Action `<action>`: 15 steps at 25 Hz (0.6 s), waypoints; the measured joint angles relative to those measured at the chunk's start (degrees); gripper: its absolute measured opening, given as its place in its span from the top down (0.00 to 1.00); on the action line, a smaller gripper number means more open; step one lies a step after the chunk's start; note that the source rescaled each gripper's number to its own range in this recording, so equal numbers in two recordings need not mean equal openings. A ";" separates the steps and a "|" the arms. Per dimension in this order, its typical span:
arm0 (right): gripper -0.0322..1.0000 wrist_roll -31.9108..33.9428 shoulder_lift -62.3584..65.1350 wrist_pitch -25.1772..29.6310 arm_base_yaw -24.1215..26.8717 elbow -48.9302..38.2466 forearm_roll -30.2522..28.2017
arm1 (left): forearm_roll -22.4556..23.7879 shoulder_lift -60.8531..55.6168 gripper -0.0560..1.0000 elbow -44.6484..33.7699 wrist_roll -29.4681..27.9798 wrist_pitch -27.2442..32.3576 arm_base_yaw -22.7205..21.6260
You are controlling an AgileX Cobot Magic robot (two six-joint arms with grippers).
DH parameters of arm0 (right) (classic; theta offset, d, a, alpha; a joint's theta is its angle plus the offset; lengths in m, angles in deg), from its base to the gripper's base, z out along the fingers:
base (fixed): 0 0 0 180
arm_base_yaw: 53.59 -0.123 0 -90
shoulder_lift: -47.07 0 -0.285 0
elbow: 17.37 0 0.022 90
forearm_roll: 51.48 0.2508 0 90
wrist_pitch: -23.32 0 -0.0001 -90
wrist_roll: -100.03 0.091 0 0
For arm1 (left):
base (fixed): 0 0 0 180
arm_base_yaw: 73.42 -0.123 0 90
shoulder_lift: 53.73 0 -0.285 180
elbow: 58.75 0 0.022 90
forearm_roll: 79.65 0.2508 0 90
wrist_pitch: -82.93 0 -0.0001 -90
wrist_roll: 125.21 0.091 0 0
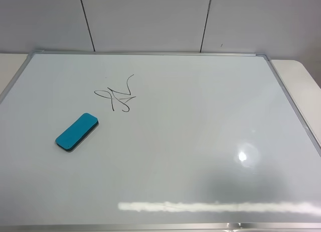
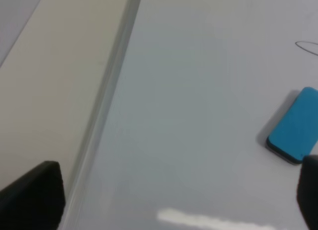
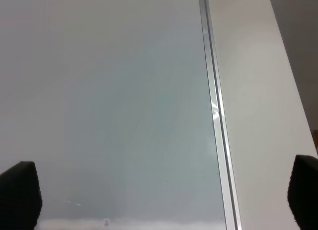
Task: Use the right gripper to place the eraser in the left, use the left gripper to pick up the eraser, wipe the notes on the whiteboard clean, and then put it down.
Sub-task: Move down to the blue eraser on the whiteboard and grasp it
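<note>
One eraser (image 1: 76, 132): we log it flat on the left half of the whiteboard (image 1: 200, 142), long axis slanting toward the notes (image 1: 118, 95). The left gripper (image 2: 169, 200) is nearer than the right gripper (image 3: 161, 195); both spread wide, empty.

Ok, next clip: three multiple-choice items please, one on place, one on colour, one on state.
1. In the high view, relative to the notes, the eraser lies:
A) on top of them
B) lower left, apart
C) far right

2. The eraser's top is:
A) teal
B) red
C) yellow

3. The left end effector is:
A) shut on the eraser
B) shut, empty
C) open, empty

Answers:
1 B, bare whiteboard separates them.
2 A, its top is bright teal.
3 C, its jaws stand wide with only board between.
</note>
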 joint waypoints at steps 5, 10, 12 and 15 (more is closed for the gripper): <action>0.00 0.00 0.00 0.00 0.00 0.00 0.00 | 0.00 0.00 0.00 0.00 0.00 0.00 0.00; 0.00 0.00 0.00 0.00 0.00 0.00 0.00 | 0.00 0.00 0.00 0.00 0.00 0.00 0.00; 0.00 0.00 0.00 0.00 0.00 0.00 0.00 | 0.00 0.00 0.00 0.00 0.00 0.00 0.00; 0.00 0.00 0.00 0.00 0.00 0.00 0.00 | -0.19 0.00 0.00 0.00 0.00 0.00 0.00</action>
